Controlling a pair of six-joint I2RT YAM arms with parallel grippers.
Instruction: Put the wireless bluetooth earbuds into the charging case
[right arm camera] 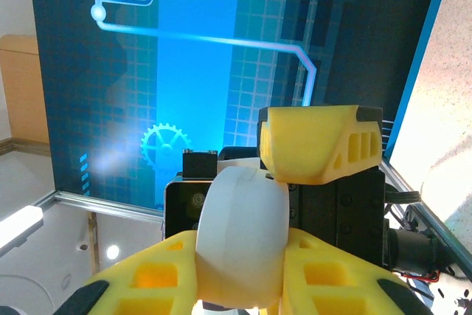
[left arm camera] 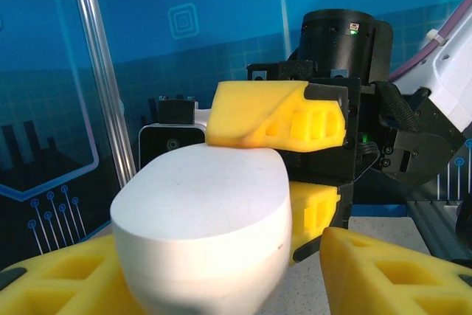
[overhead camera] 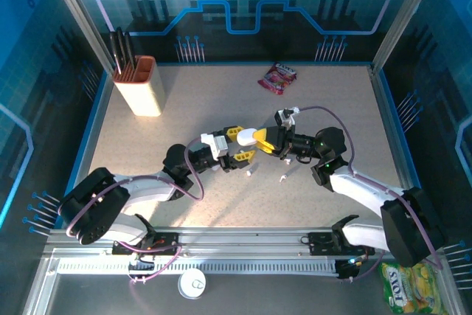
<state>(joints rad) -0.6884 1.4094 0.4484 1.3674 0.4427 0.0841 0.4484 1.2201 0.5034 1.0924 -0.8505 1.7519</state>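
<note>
The white pebble-shaped charging case hangs above the table's middle, lid closed. My right gripper is shut on it. In the right wrist view both yellow fingers press the case from either side. My left gripper faces it from the left with its jaws apart around the case's other end. In the left wrist view the case lies between them, and a gap shows before the right finger. Two tiny white earbuds lie on the table just below the grippers.
A tan knife block stands at the back left. A red snack packet lies at the back middle. A white round object and a yellow-green packet lie off the table at the near edge. Framed glass walls enclose the table.
</note>
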